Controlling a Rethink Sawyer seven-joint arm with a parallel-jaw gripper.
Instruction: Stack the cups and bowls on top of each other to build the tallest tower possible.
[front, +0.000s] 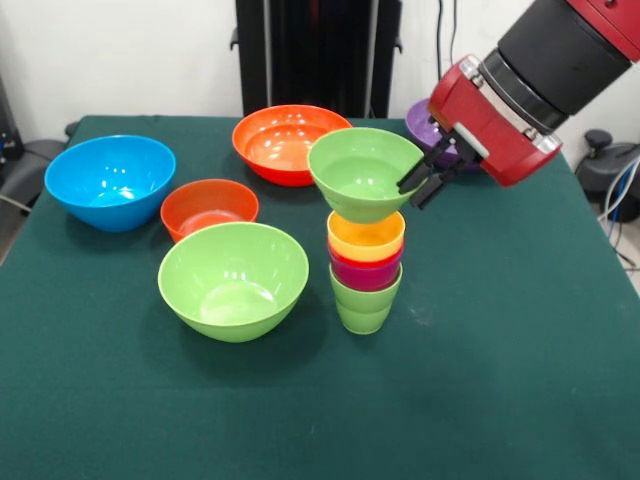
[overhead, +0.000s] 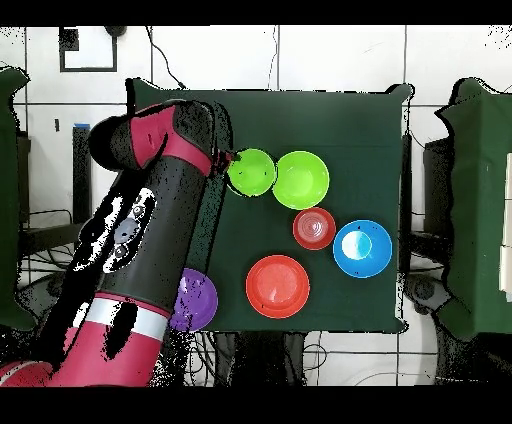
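The tower (front: 365, 262) stands at mid-table: a light green cup (front: 364, 300) at the bottom, then red-purple bands (front: 365, 272), then a yellow cup (front: 366, 238). The small light green bowl (front: 360, 172) is held tilted just above the tower. My gripper (front: 424, 181) comes in from the upper right, its black fingers (front: 413, 178) astride the bowl's right rim and shut on it. In the overhead view the gripper (overhead: 228, 160) is at the left edge of that bowl (overhead: 251, 172), which hides the cups below.
On the green table (front: 500, 380) are a large light green bowl (front: 233, 280) next to the tower, a small orange-red bowl (front: 209, 208), a blue bowl (front: 110, 180) and a large orange bowl (front: 290, 143). A purple bowl (front: 428, 122) is partly hidden behind my wrist.
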